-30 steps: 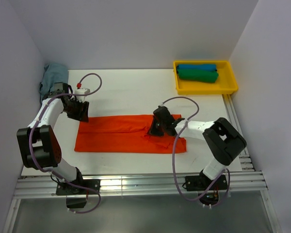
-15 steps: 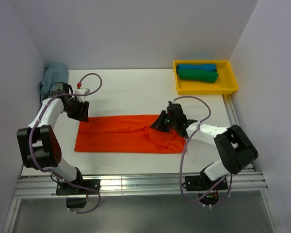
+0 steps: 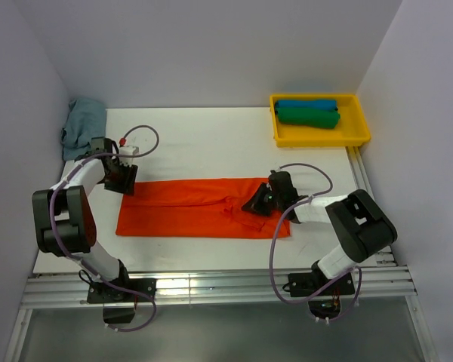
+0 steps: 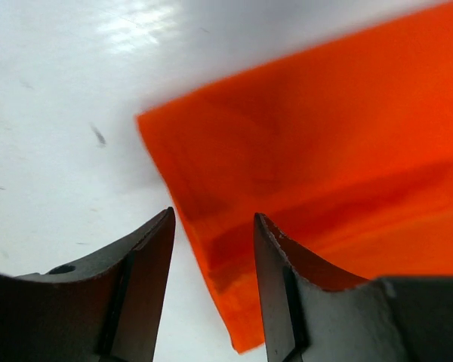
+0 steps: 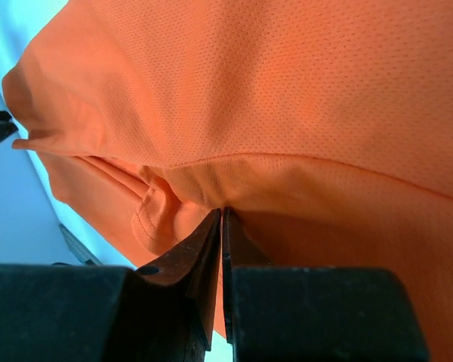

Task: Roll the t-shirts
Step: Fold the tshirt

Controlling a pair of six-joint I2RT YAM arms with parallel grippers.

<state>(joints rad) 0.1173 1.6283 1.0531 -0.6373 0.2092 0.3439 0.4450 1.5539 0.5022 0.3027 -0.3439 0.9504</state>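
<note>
The orange t-shirt lies folded into a long strip across the table. My left gripper is at its far left corner. In the left wrist view it is open, and the shirt's edge runs between the fingers without being pinched. My right gripper is low over the strip's right end. In the right wrist view it is shut, with a raised fold of the orange cloth pinched at its tips. A rolled blue t-shirt and a rolled green one lie in the tray.
The yellow tray stands at the back right corner. A crumpled grey-blue cloth sits at the back left against the wall. Walls close in the left, back and right sides. A metal rail runs along the table's near edge.
My right gripper swung right, rose, then came down over the strip's right end, bunching a fold there. The left gripper came down at the far corner.
</note>
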